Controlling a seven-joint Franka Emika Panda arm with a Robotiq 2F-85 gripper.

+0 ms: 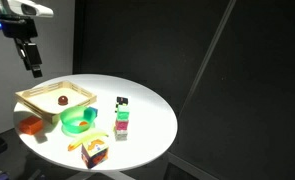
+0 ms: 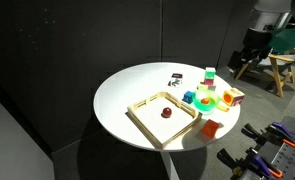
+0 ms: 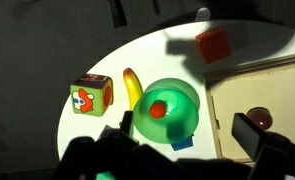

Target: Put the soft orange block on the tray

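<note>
The soft orange block lies on the round white table beside the wooden tray. It shows in both exterior views and near the top of the wrist view. The tray holds a dark red ball, and its edge shows at the right of the wrist view. My gripper hangs high above the table, open and empty, far from the block. In the wrist view its fingers stand wide apart over the green bowl.
A green bowl with a small red thing inside stands next to the tray. A banana and a colourful cube lie beside it. A stack of small blocks stands near the table's middle. The table edge is close.
</note>
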